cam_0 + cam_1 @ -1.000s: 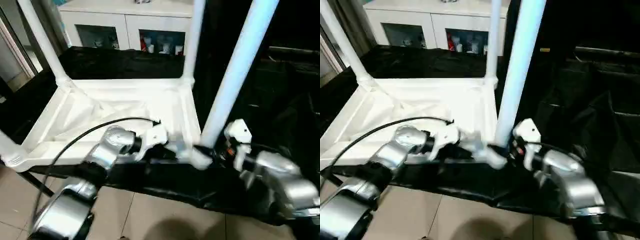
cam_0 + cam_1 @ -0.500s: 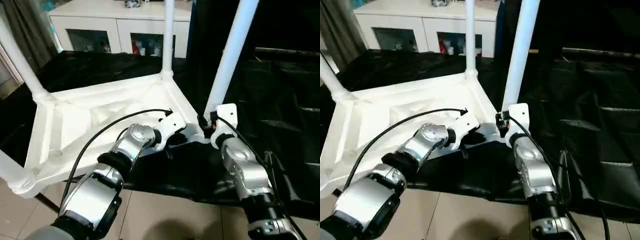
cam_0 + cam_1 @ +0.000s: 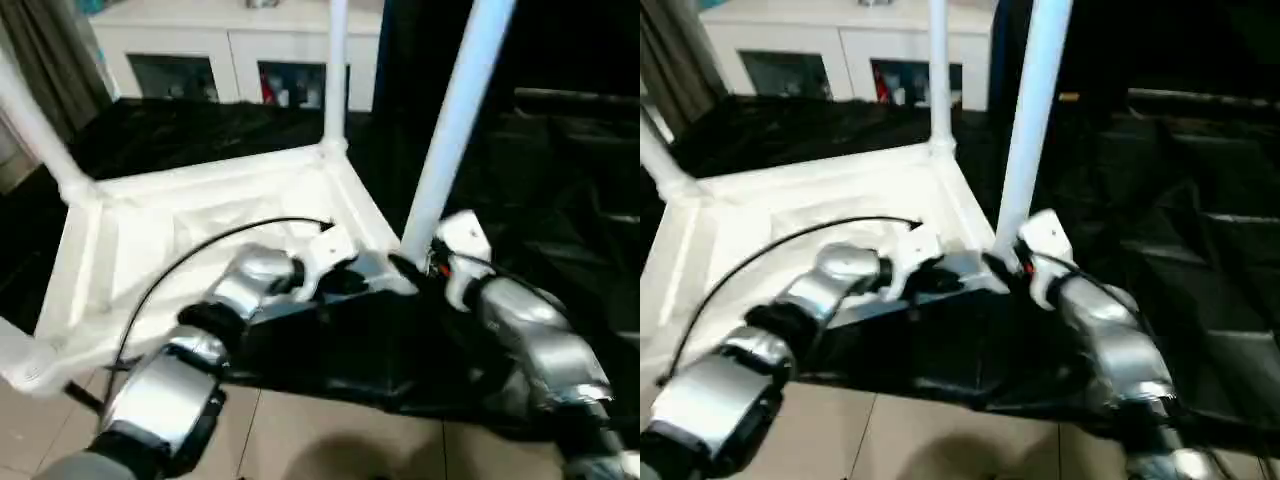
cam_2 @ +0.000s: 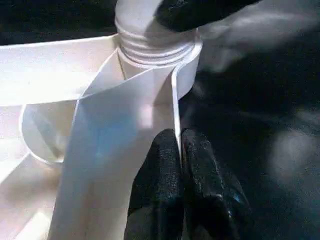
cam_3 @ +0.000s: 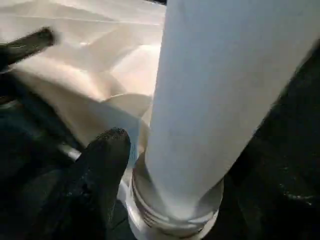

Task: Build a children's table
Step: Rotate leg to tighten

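Evidently the leg-fitting step is under way: the children's table (image 3: 200, 215) lies upside down on the black-draped surface (image 3: 560, 200), legs standing in its corner sockets, and the nearest leg (image 3: 455, 120) sits in the socket at about five o'clock of the top. The left tool (image 4: 177, 150) is clenched, its black fingers pinching the thin rib (image 4: 175, 105) just beside that socket. The right tool (image 5: 165, 165) sits at the leg's threaded foot; its fingers are opening. Next, I'd judge, the leg wants twisting home while the left steadies the top.
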{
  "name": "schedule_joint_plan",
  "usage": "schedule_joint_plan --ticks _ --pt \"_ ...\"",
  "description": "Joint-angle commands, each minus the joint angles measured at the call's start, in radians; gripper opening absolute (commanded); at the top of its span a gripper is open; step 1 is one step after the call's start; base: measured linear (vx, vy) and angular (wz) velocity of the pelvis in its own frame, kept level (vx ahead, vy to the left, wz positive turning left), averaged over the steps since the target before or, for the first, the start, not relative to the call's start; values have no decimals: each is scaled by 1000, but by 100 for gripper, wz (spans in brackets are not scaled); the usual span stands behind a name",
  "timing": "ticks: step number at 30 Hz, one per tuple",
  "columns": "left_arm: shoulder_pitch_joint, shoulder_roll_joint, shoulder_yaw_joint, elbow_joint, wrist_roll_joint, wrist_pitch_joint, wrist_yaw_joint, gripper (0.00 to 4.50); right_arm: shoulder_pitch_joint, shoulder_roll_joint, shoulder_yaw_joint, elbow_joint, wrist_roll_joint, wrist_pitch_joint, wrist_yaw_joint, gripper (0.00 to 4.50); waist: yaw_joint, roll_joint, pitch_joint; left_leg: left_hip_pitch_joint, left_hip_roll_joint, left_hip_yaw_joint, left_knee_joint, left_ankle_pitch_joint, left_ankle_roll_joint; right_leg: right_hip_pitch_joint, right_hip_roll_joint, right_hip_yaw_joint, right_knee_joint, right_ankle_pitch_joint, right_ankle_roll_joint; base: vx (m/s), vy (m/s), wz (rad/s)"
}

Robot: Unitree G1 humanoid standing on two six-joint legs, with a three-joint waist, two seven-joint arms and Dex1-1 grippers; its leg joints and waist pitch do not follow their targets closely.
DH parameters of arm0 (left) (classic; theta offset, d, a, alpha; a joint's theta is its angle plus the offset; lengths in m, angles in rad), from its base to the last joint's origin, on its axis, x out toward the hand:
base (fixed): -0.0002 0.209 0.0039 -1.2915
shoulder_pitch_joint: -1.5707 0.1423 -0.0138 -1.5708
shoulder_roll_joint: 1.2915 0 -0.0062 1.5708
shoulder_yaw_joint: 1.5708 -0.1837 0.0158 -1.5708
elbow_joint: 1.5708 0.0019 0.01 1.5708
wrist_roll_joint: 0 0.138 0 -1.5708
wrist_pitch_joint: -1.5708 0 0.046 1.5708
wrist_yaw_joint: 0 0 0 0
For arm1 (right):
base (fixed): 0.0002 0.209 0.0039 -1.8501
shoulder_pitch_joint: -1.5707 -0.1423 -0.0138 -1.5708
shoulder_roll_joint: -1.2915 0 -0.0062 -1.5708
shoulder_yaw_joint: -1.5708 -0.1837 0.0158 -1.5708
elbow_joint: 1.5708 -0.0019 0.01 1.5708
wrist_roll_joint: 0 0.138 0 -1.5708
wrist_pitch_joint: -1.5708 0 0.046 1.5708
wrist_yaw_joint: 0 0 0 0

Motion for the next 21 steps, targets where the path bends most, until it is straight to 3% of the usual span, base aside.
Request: schedule_joint_plan --ticks 1,4,5,7,13,21 --pt "41 37 -39 -62 -13 -18 -173 0 25 -34 24 -68 61 46 128 317 17 -13 -68 -3 34 -4 -58 -137 138 65 -56 39 -50 -104 -279 0 0 0" --pt "54 54 -38 -87 -28 -20 -223 0 34 -58 24 -86 77 63 160 317 30 -9 -67 1 41 -1 -58 -127 136 60 -54 38 -43 -65 -302 0 0 0" --pt "59 63 -34 -100 -36 -7 -240 0 35 -72 26 -87 85 70 185 317 37 -9 -66 9 41 1 -57 -150 126 55 -53 38 -46 -87 -304 0 0 0" --pt "69 70 -28 -123 -54 10 -272 0 33 -82 33 -86 94 74 209 317 46 -10 -63 12 43 4 -61 -185 105 54 -55 40 -49 -131 -297 0 0 0" --pt "77 71 -24 -144 -61 20 -282 0 31 -88 40 -92 115 86 242 256 45 -16 -62 7 38 2 -65 -198 68 57 -59 41 -56 -218 -249 0 0 0" --pt "101 75 -22 -192 -70 58 -303 0 31 -95 51 -85 112 90 266 210 45 -15 -64 4 36 3 -61 -159 83 57 -58 40 -52 -176 -255 0 0 0"
